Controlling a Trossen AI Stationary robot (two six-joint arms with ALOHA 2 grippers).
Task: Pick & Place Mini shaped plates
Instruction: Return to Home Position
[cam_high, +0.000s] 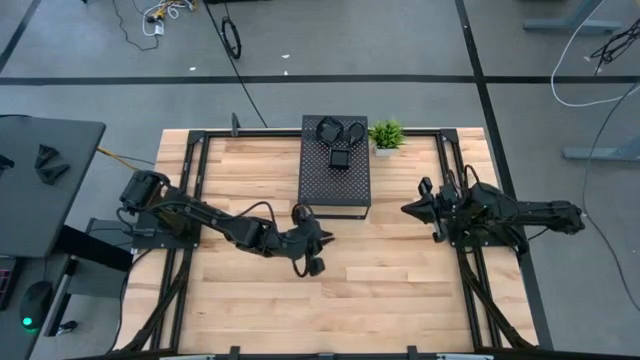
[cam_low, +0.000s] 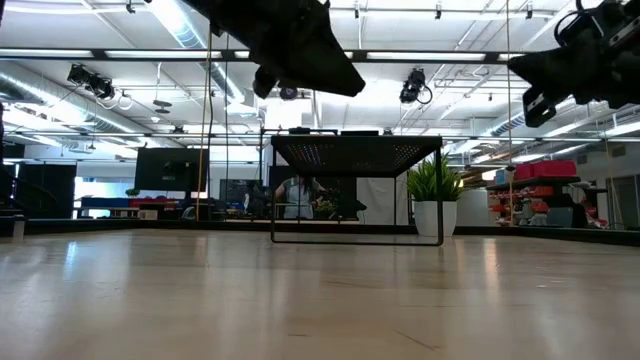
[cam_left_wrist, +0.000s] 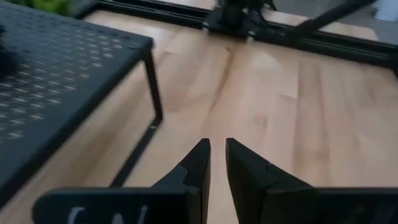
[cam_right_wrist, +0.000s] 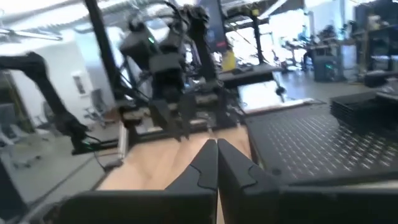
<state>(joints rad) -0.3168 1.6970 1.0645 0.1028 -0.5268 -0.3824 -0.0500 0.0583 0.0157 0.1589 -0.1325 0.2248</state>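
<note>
The pale wooden table (cam_high: 400, 290) stands on a grey floor (cam_high: 330, 40) crossed by black tape lines (cam_high: 300, 78) and loose cables (cam_high: 232, 38). At the table's 12 o'clock edge is a black perforated shelf (cam_high: 335, 190), with a green plant (cam_high: 386, 135) at its 1 o'clock corner. The mini plates (cam_high: 340, 158) show as three dark shapes on the shelf's far end; how many are stacked cannot be told. The left gripper (cam_high: 322, 240) hangs empty at the shelf's 6 o'clock edge, its fingers (cam_left_wrist: 196, 168) a slit apart. The right gripper (cam_high: 405, 208) hangs empty at the table's 3 o'clock side, fingers together.
</note>
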